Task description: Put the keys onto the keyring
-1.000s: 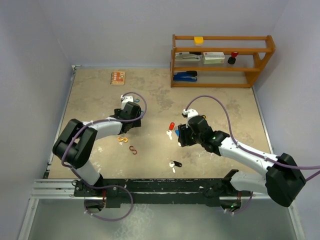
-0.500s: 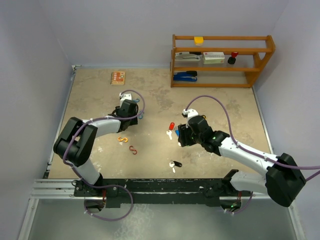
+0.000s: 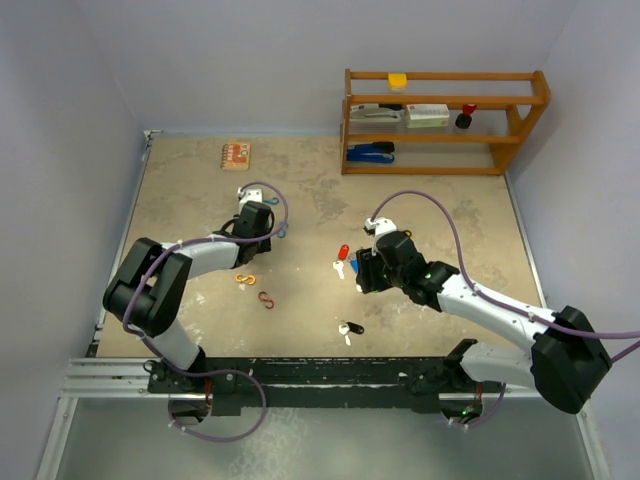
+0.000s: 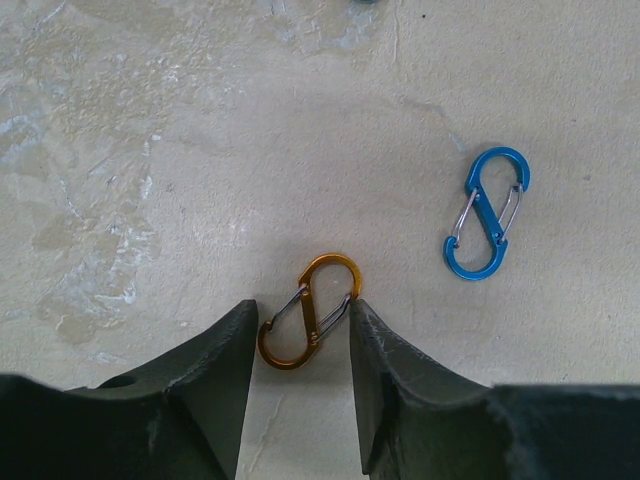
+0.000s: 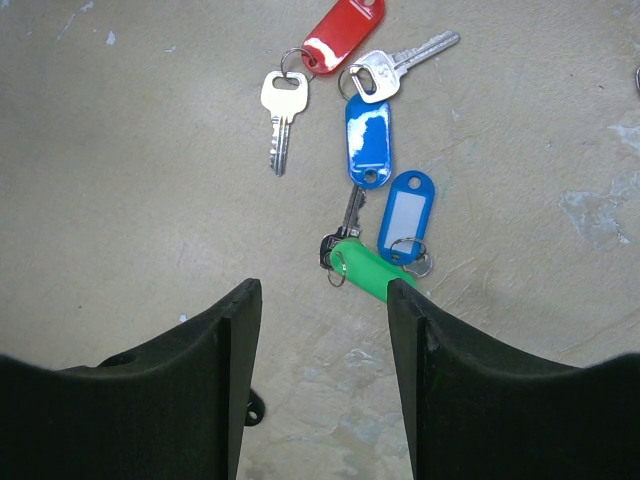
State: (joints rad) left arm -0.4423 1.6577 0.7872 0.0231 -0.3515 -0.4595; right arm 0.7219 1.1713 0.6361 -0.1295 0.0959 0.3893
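**Left gripper set around an orange clip; keys wait ahead of the right gripper**

The step in hand looks like the pickup of the ring. The left gripper (image 4: 303, 305) has its 2 fingers on either side of an orange clip (image 4: 310, 312) lying flat on the bench (image 4: 150, 150). The right-side finger meets the clip's upper loop, and the left-side finger is at the edge of its lower loop. Whether they already pinch it I cannot tell. I take this S-shaped clip to be the keyring. A blue clip (image 4: 487, 213) lies ahead and off to the right-finger side, well apart and untouched.

The right gripper (image 5: 322, 287) is spread and holds nothing. The keys (image 5: 368, 140) lie in a loose cluster just ahead of its fingers, on their plastic tags: 1 red, 2 blue, 1 green. The green tag (image 5: 365, 270) is nearest, just off the tip of the right-side finger.

The next move calls for a firm hold across the clip's narrow body, so that it lifts without twisting flat and 1 gate stays free. The right gripper then has to take 1 key by its tag, leaving the small ring clear to hook on.

Hard to make out:
- From above, the left gripper covers the orange clip entirely.
- A dark key by the green tag is partly overlapped, and the rings there tangle.
- The red tag is cut by the frame edge.
- 1 more key (image 3: 349, 328) lies back towards the arm bases, too small to read.
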